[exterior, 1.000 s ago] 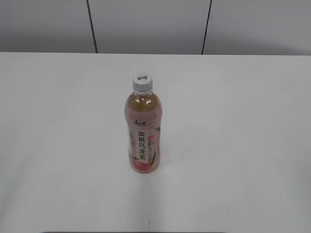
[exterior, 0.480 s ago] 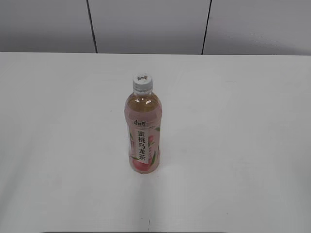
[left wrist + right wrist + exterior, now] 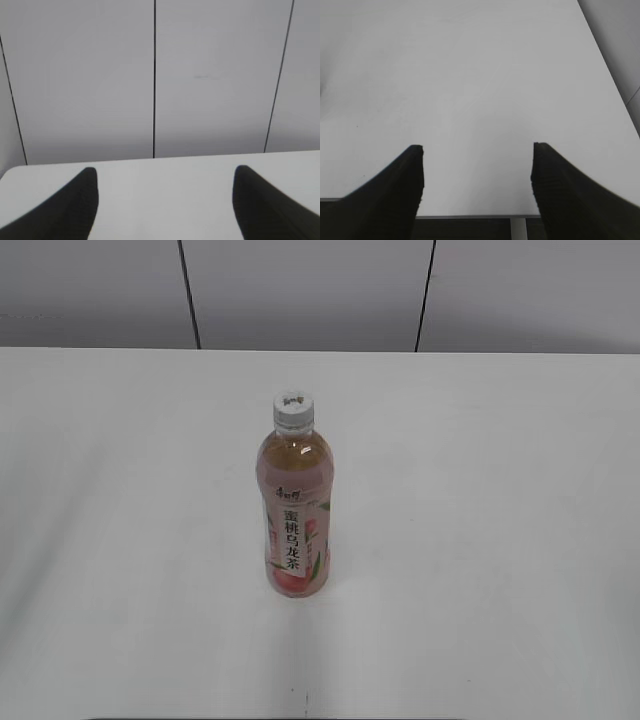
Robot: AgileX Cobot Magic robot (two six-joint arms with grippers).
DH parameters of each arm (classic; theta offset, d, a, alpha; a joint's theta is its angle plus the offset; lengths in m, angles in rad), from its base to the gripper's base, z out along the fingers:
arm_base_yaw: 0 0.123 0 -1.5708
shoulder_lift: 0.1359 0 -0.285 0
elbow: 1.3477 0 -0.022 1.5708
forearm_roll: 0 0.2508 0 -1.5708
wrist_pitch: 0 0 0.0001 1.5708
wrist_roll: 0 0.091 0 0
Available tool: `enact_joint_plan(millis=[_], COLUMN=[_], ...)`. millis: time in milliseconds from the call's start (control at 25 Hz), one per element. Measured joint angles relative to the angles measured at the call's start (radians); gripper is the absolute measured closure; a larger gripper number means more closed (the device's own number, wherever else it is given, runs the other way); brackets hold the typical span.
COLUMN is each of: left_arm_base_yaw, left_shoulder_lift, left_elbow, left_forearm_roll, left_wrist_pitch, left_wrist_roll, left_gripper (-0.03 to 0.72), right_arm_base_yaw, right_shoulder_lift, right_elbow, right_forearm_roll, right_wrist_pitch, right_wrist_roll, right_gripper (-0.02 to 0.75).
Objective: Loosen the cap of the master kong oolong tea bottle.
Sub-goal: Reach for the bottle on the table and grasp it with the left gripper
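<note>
The master kong oolong tea bottle (image 3: 295,515) stands upright in the middle of the white table (image 3: 500,490) in the exterior view, its pink peach label facing the camera. Its white ribbed cap (image 3: 293,409) is on the neck. Neither gripper shows in the exterior view. My left gripper (image 3: 165,172) is open and empty, its dark fingers over bare table with the wall beyond. My right gripper (image 3: 477,147) is open and empty over bare table near an edge. The bottle is out of view in both wrist views.
A grey panelled wall (image 3: 300,290) with dark vertical seams runs behind the table's far edge. In the right wrist view the table's near edge (image 3: 475,216) lies between the fingers, and its right edge (image 3: 610,75) runs diagonally.
</note>
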Motion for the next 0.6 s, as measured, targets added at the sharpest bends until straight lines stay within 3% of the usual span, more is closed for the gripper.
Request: enact_joint_plan(millis=[440, 600], left_arm_base_yaw=[0.000, 0.000], left_shoulder_lift=[0.719, 0.983], left_elbow=[0.047, 0.047], left_forearm_roll=[-0.023, 0.059], left_wrist_pitch=[-0.749, -0.982], left_wrist_roll=[-0.012, -0.121], left_gripper=[0.196, 0.211], right_arm_base_yaw=[0.000, 0.000], right_shoulder_lift=[0.000, 0.000], right_elbow=[0.000, 0.000], right_forearm_roll=[0.000, 0.000], right_wrist_pitch=[0.000, 0.000], right_wrist_roll=[0.000, 0.000], right_gripper=[0.227, 0.227])
